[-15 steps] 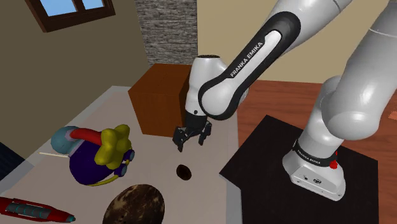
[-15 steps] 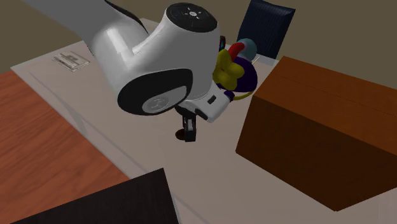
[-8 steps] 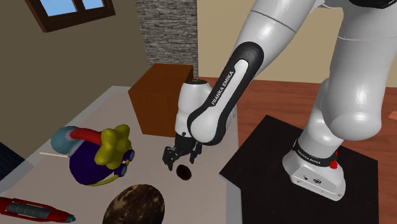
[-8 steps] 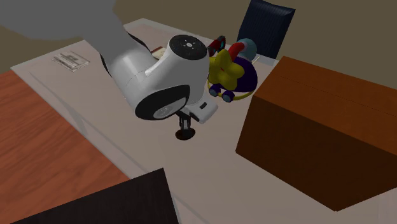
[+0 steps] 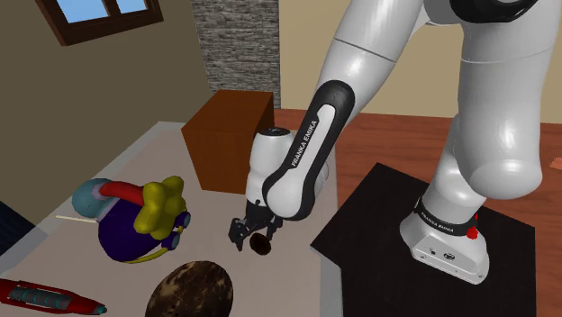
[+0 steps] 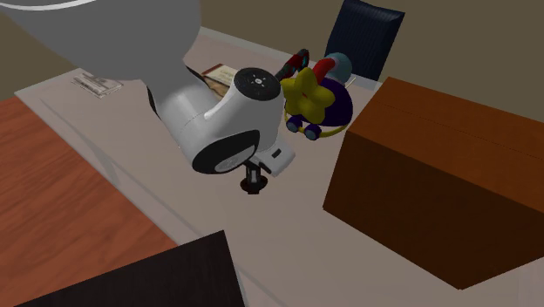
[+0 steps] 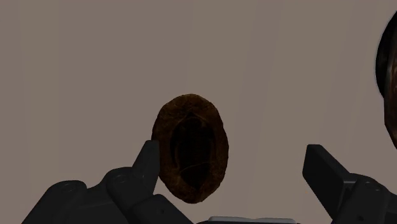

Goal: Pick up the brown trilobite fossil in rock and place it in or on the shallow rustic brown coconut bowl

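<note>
The brown trilobite fossil (image 7: 191,147) is an oval stone with a dark centre, lying flat on the grey table (image 5: 135,167). My black gripper (image 7: 232,150) is open and down around it, with the fossil between the fingers, close to one finger (image 7: 145,167) and well apart from the other. In the shoulder view the gripper (image 5: 251,236) hangs just over the fossil (image 5: 262,244). The mottled brown coconut bowl (image 5: 191,290) sits a little nearer the camera, toward that view's lower left; its rim (image 7: 389,83) edges into the wrist view. The second exterior view has the gripper (image 6: 253,181) low over the table.
A brown box (image 5: 230,135) stands behind the gripper, large in the second exterior view (image 6: 436,174). A purple and yellow toy (image 5: 135,216) lies at the shoulder view's left. A red object (image 5: 45,297) lies at the lower left. The black stand top (image 5: 423,243) is at the right.
The arm has come down and toward the shoulder view's lower left, bringing the open gripper from above the table to around the fossil. The fossil and bowl have not moved.
</note>
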`<state>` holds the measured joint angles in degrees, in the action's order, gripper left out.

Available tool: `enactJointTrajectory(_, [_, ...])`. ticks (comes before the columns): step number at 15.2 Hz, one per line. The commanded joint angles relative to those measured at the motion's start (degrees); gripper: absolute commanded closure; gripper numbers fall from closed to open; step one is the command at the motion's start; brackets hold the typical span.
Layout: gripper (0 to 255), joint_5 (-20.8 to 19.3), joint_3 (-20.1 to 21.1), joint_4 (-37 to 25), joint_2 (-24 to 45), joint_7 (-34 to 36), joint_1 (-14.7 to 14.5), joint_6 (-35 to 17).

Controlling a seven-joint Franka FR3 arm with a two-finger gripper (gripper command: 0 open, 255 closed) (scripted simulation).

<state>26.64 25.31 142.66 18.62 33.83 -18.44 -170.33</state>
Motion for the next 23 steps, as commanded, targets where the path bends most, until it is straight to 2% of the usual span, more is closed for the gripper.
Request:
enactJointTrajectory(1, [0, -0.06, -0.06, -0.09, 0.21, 0.03, -0.09, -0.15])
enactJointTrajectory(6, [0, -0.06, -0.06, -0.08, 0.20, 0.03, -0.08, -0.14])
enactJointTrajectory(7, [255, -0.06, -0.06, -0.08, 0.20, 0.03, -0.08, -0.14])
enactJointTrajectory(16, [255, -0.06, -0.06, -0.09, 0.20, 0.02, -0.07, -0.14])
enactJointTrajectory(17, [0, -0.06, -0.06, -0.09, 0.20, 0.02, -0.07, -0.14])
enactJointTrajectory(18, [0, -8.75, -8.13, -4.70, -0.42, 3.67, -6.21, 9.52])
enactJointTrajectory(19, [0, -15.06, -13.34, -10.39, 0.49, 5.08, -10.43, 18.72])
enactJointTrajectory(20, [0, -18.59, -14.06, -13.74, 1.53, 5.83, -10.87, 23.44])
enactJointTrajectory(23, [0, -19.06, -13.79, -13.81, 3.61, 6.15, -10.82, 21.43])
